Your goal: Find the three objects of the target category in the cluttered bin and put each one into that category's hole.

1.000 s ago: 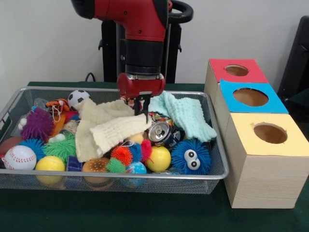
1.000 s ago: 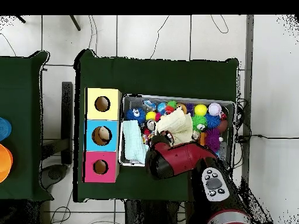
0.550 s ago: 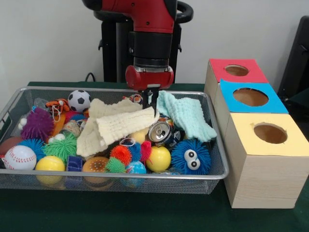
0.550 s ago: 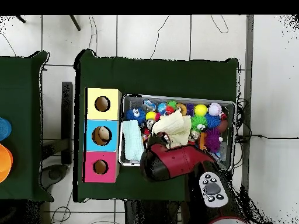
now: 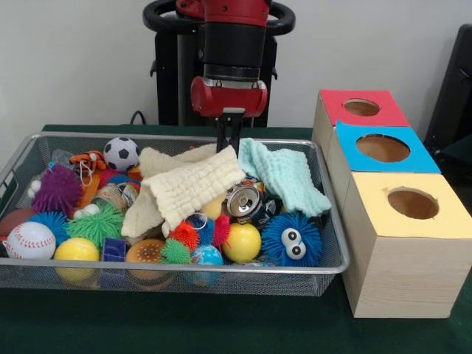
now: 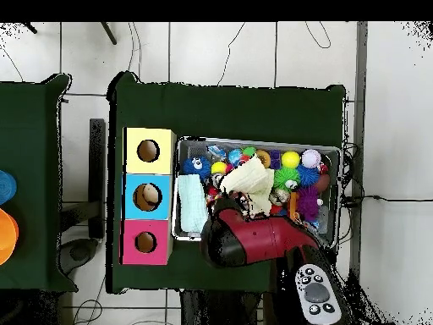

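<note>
My gripper (image 5: 229,144) is shut on the top corner of a cream knitted cloth (image 5: 190,188), which hangs lifted over the toys in the wire bin (image 5: 330,243). A mint green cloth (image 5: 284,175) lies against the bin's right back side. From overhead the cream cloth (image 6: 248,179) shows in the bin's middle and the mint cloth (image 6: 192,205) at its left end, with the red arm hiding my gripper. Beside the bin stand a red box (image 5: 361,108), a blue box (image 5: 383,148) and a yellow box (image 5: 411,203), each with a round hole.
The bin holds a crushed can (image 5: 245,200), a blue fuzzy ball with eyes (image 5: 291,240), a yellow ball (image 5: 243,243), a baseball (image 5: 29,240), a soccer ball (image 5: 119,151), a purple spiky ball (image 5: 57,189) and other small toys. The boxes (image 6: 148,195) line the bin's left side overhead.
The gripper has risen, pulling the cream cloth up and stretching it off the toys beneath.
</note>
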Action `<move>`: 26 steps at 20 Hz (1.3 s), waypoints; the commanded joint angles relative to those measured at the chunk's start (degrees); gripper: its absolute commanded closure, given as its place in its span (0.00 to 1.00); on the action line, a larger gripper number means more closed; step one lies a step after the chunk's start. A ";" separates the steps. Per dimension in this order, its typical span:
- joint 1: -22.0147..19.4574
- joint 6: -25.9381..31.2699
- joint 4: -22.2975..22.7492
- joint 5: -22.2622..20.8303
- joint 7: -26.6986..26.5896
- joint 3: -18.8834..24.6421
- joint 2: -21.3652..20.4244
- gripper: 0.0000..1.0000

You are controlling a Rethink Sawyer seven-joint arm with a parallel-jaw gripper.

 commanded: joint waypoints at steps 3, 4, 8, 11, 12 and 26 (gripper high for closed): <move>0.14 6.32 2.01 4.32 7.68 3.23 -1.35 1.00; 0.25 6.12 2.19 4.45 7.74 3.18 -1.30 1.00; 0.93 5.68 3.05 5.42 8.61 3.12 -1.56 1.00; 2.17 5.75 3.61 6.48 9.41 2.62 -2.19 1.00; 2.55 5.83 3.64 6.79 9.51 2.43 -2.30 1.00; 9.36 5.78 4.82 12.10 12.10 -2.25 -3.37 1.00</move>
